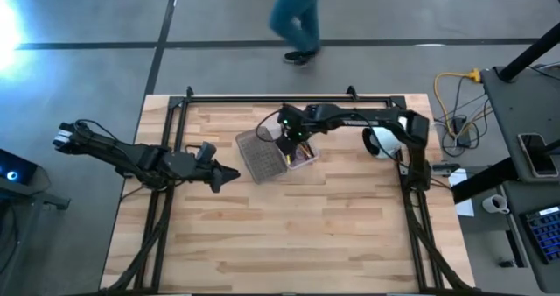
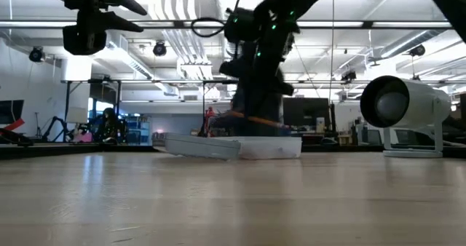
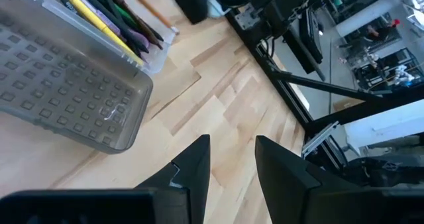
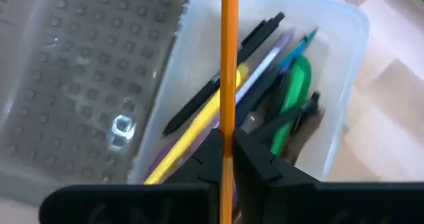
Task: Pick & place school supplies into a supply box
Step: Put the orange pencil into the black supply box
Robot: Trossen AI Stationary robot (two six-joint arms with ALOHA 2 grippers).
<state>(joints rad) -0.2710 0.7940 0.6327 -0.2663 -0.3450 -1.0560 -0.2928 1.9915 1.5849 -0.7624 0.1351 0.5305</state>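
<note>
While gripped in right claw, orange pencil above supply box, left claw open, well apart.

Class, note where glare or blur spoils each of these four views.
High view: white glare at the left edge, the walking person smeared. Low view: bright ceiling lights, arms in silhouette. Right wrist view: the orange pencil looks soft. Left wrist view: background blown out.

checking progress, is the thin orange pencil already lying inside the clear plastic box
No, the right gripper holds the thin orange pencil pinched between its fingers, above the clear plastic box.
</note>
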